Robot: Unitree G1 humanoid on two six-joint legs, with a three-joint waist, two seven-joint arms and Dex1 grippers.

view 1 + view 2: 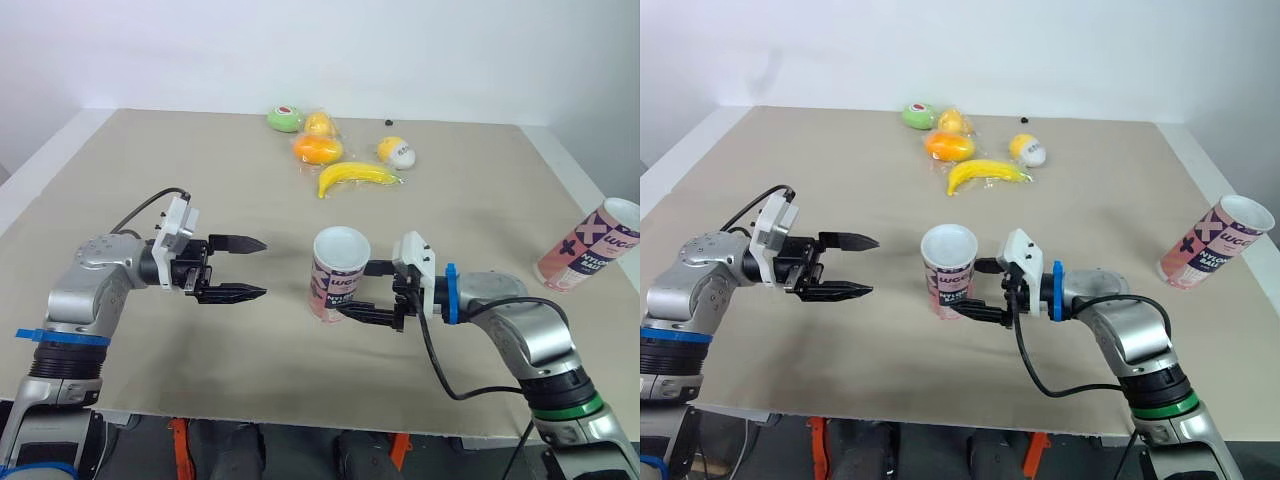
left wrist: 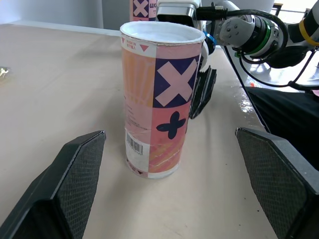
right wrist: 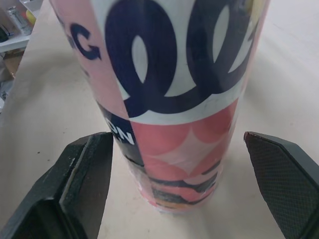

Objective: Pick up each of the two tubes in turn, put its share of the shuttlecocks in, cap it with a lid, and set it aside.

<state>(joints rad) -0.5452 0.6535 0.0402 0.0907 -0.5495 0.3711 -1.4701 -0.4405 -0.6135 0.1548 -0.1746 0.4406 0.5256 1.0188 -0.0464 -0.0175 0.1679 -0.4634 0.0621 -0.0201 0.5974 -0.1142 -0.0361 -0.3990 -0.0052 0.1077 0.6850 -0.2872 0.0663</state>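
Note:
A pink patterned tube [image 1: 338, 272] stands upright at the table's middle, its top closed by a white lid. My right gripper [image 1: 362, 292] is open, with one finger on each side of the tube's lower half; the right wrist view shows gaps between the fingers [image 3: 84, 184] and the tube [image 3: 174, 99]. My left gripper [image 1: 240, 268] is open and points at the tube from the left, a short way off; the left wrist view shows the tube [image 2: 159, 99] ahead of it. A second tube [image 1: 590, 245] stands upright near the table's right edge.
Toy fruit sits at the back of the table: a banana [image 1: 355, 177], an orange [image 1: 316, 149], a green piece [image 1: 284, 119] and a yellow-white piece [image 1: 396, 151]. The table's front edge [image 1: 300, 412] runs close below both arms.

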